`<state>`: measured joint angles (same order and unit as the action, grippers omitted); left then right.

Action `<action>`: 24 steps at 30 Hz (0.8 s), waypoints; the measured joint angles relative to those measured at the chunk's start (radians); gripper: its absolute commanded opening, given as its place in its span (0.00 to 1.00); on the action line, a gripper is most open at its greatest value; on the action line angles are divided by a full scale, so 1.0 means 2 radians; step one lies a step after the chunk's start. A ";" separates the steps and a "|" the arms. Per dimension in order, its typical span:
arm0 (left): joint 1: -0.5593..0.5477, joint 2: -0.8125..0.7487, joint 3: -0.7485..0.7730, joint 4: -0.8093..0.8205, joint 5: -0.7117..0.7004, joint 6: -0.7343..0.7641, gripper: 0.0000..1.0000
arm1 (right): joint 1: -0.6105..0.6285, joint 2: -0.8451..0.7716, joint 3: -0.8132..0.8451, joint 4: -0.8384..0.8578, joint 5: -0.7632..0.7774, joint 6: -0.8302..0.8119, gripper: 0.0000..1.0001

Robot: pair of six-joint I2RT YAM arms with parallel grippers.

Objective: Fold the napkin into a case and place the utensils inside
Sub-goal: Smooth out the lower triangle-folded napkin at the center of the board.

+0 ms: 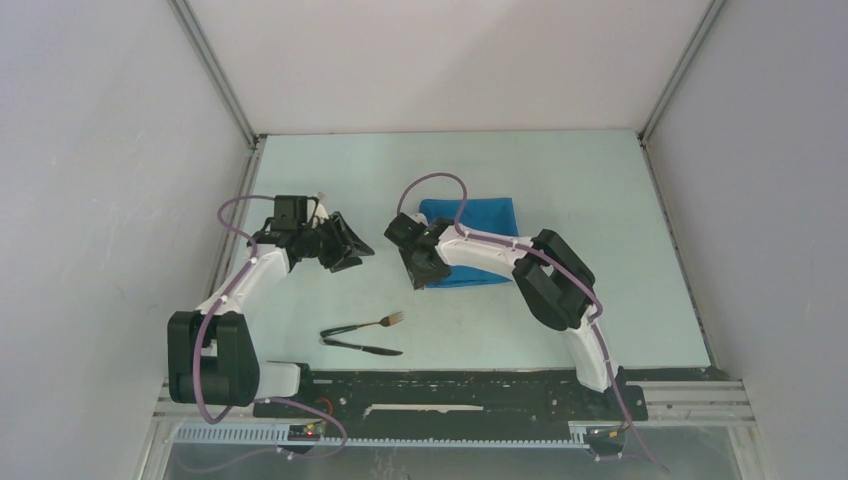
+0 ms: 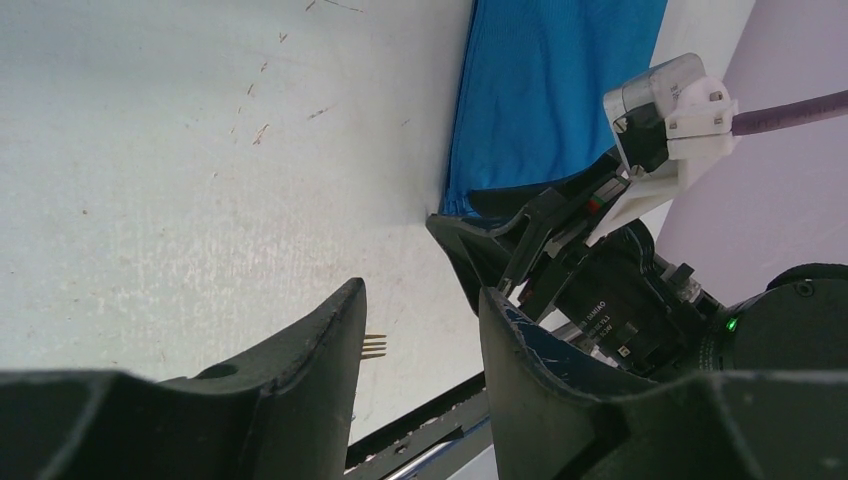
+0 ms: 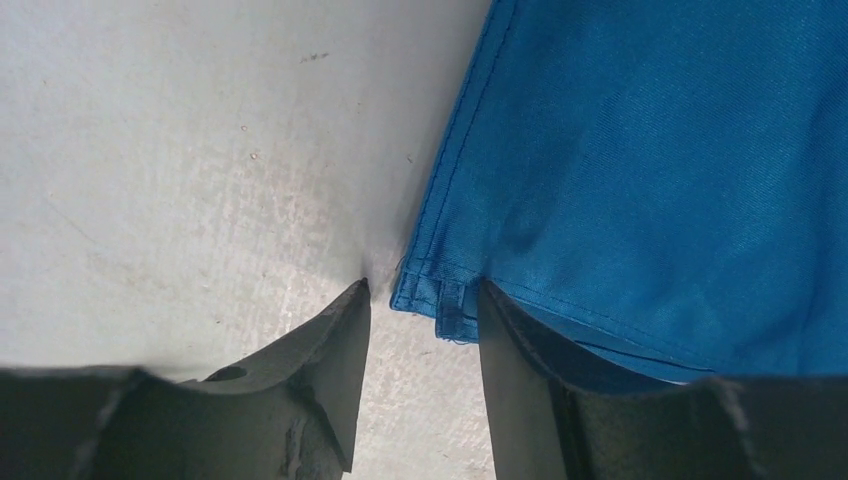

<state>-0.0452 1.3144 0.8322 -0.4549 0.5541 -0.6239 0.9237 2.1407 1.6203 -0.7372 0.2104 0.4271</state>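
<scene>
1. The napkin (image 1: 488, 215) lies on the table (image 1: 560, 180) a little right of centre. It is folded to a thick rectangle, and the right wrist view shows several stacked hems at its corner. It looks broader than a fork-length pocket, so I judge the case only partly made, with at least one more fold due.
2. The right pincer (image 1: 418, 268) is low at the napkin's near left corner. It is spread, with one finger over bare table beside the cloth and the other over the cloth's near edge. The corner sits in the gap between them, not pinched.
3. The left pincer (image 1: 350, 250) hangs left of the napkin, apart from it. It is spread and holds nothing.
4. The fork (image 1: 370, 324) and knife (image 1: 372, 348) lie on the table near the arm bases, between the two arms. Their handles meet at the left end and their tips part toward the right. Neither touches the cloth, so placing them inside is not yet begun.
5. The right arm (image 1: 480, 255) crosses the napkin's middle and leaves most of the near edge visible from above.
6. The two pincers are near each other, so a reach by the left one toward the same corner would be crowded.
7. The utensils lie well clear of the cloth and should not snag a fold.
</scene>
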 measured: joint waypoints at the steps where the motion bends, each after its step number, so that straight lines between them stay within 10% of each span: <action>1: 0.000 0.000 0.000 0.000 0.000 0.000 0.50 | 0.000 0.000 -0.001 0.002 -0.001 0.002 0.46; 10: 0.001 -0.001 -0.002 0.000 0.002 0.002 0.50 | -0.002 -0.005 -0.014 0.024 -0.007 0.012 0.26; 24: 0.002 -0.004 -0.011 0.006 0.006 0.001 0.50 | 0.001 -0.020 -0.020 -0.002 -0.006 0.007 0.58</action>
<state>-0.0406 1.3067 0.8104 -0.4419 0.5659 -0.6224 0.9253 2.1002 1.5806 -0.7410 0.1982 0.4419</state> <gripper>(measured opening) 0.496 0.557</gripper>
